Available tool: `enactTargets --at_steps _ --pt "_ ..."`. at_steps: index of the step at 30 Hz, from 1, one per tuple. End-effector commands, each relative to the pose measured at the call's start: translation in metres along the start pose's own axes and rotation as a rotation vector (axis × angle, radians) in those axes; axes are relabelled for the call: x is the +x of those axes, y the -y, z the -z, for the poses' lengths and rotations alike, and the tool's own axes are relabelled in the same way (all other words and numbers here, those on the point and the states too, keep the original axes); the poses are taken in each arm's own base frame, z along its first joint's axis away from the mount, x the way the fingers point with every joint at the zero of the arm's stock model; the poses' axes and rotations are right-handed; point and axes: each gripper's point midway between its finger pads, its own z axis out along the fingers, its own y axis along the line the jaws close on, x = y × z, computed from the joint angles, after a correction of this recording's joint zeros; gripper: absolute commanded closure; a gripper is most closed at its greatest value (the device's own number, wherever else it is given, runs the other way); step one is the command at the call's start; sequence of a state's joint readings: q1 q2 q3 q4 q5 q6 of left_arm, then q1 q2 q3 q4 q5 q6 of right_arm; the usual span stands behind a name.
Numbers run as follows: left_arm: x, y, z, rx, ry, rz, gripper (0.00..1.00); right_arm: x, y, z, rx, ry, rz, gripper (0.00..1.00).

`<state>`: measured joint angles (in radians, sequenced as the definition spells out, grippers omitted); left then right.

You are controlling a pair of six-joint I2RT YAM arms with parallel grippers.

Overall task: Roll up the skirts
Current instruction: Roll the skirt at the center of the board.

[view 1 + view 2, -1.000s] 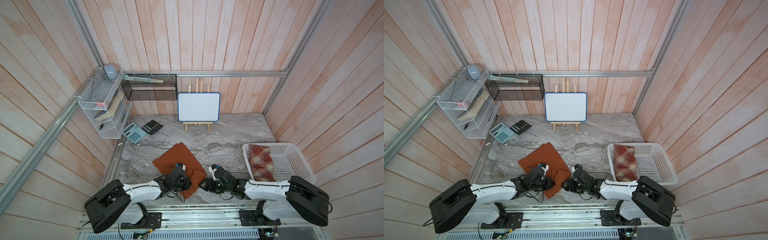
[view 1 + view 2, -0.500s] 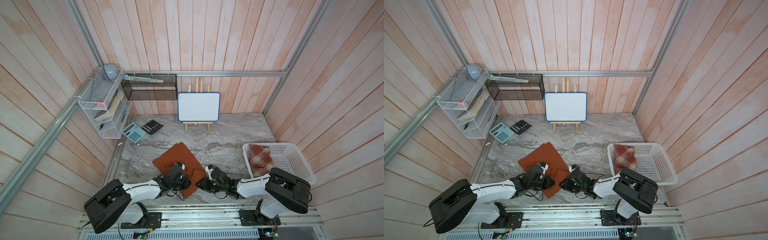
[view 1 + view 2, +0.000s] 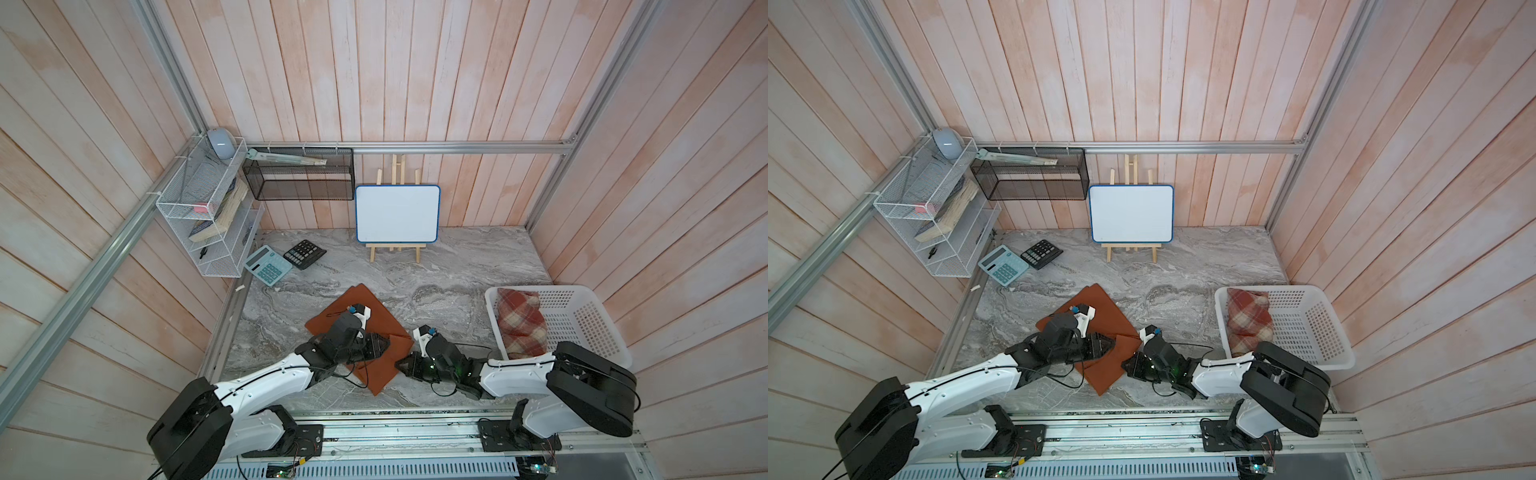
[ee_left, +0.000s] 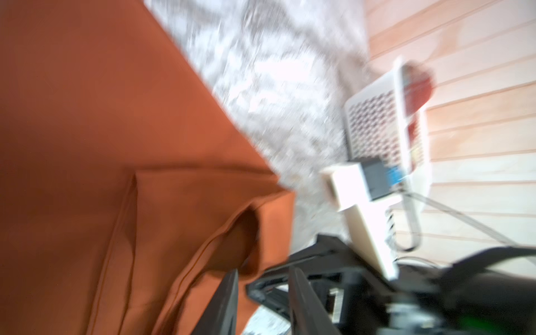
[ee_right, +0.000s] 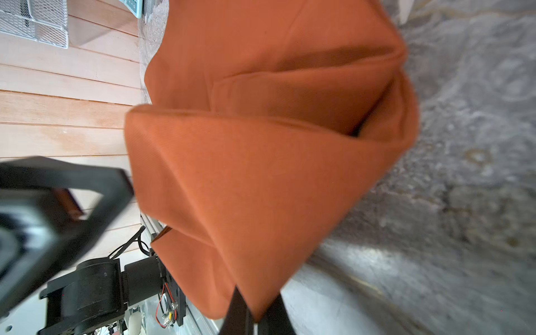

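In both top views the rust-orange skirt (image 3: 361, 305) lies partly folded on the marble table (image 3: 457, 266); the plaid skirt (image 3: 519, 320) sits bundled in the white basket (image 3: 582, 320). Left wrist, blurred — the left gripper (image 4: 265, 301) seems parted beside the fold. Right wrist — the right gripper (image 5: 256, 316) pinches the rust-orange skirt's corner.

Both top views are bright, evenly lit and sharp, with soft shadows and walls (image 3: 415, 83) splaying at the edges. Left wrist view is motion-blurred throughout, basket (image 4: 377, 121) smeared. Right wrist view: orange skirt (image 5: 261, 174) sharp, table (image 5: 464, 232) partly blurred.
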<state>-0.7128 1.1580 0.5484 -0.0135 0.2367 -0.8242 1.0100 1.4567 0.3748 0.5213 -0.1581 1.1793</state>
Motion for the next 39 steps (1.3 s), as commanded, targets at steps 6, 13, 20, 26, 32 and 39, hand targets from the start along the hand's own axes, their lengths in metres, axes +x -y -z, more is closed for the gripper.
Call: enactTargets --at_steps 6,13,20,26,32,39 --pt "-0.008 -0.061 -0.010 -0.163 -0.010 0.000 0.69 0.002 0.027 0.023 0.109 -0.003 -0.036 1.00" --pt "0.008 -0.068 -0.032 -0.111 -0.068 0.041 0.78 0.019 0.053 0.058 0.244 -0.052 -0.073 1.00" --pt "0.027 -0.075 -0.044 -0.103 -0.110 0.043 0.82 0.009 0.050 0.058 0.277 -0.033 -0.078 1.00" --pt "0.042 -0.078 -0.048 -0.121 -0.147 0.038 0.83 0.000 0.036 0.044 0.270 -0.063 -0.069 1.00" --pt "0.056 -0.086 -0.053 -0.138 -0.187 0.048 0.85 -0.011 0.019 0.042 0.223 -0.045 -0.067 0.97" --pt "0.066 -0.090 -0.056 -0.130 -0.216 0.070 0.87 -0.021 0.004 0.041 0.188 -0.030 -0.058 0.78"
